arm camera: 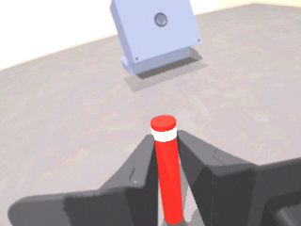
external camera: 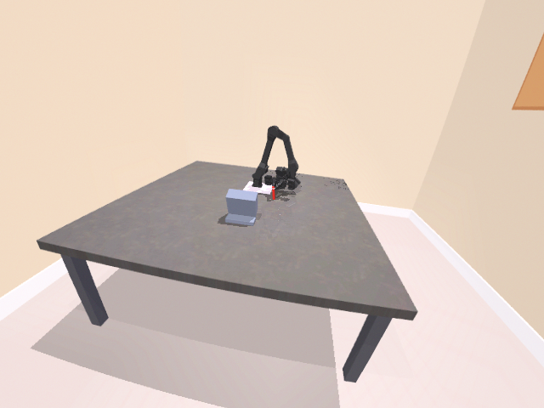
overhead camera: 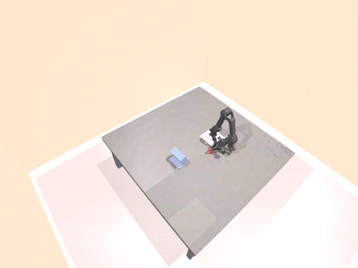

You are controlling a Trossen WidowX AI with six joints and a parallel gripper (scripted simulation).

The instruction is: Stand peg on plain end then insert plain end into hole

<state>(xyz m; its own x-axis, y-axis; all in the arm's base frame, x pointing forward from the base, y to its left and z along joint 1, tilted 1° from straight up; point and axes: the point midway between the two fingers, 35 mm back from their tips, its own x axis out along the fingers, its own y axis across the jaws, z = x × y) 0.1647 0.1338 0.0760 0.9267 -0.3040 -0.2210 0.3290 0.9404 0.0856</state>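
The red peg is upright or nearly so, its white-banded end up and its plain end down. My gripper is shut on the peg, with a finger on each side just below the white band. Whether the peg's lower end touches the table cannot be told for sure. The blue sloped panel stands ahead of the gripper. Its round hole shows in the upper part of its face in the wrist view; nothing is in it.
The grey-brown table carries everything. A white plate lies at the arm's base, beside the gripper. The panel's foot sticks out under its face. The black arm arches above the gripper.
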